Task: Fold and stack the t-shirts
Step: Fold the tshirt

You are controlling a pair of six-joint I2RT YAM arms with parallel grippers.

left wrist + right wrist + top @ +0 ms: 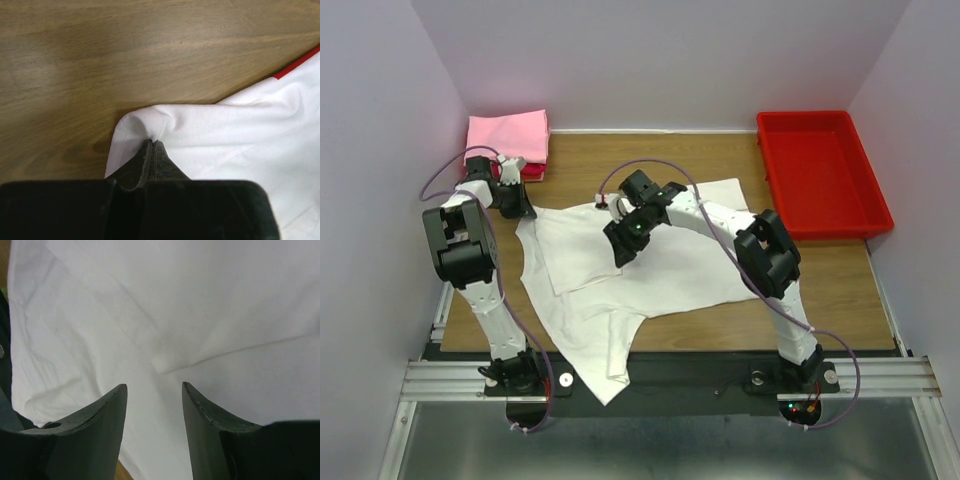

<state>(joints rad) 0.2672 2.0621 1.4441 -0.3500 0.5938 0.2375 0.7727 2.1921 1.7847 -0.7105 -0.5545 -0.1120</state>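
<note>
Matt white cloth t-shirt (690, 268), wood-grain table (720, 158), seemingly glossy plastic tray (820, 172)
</note>
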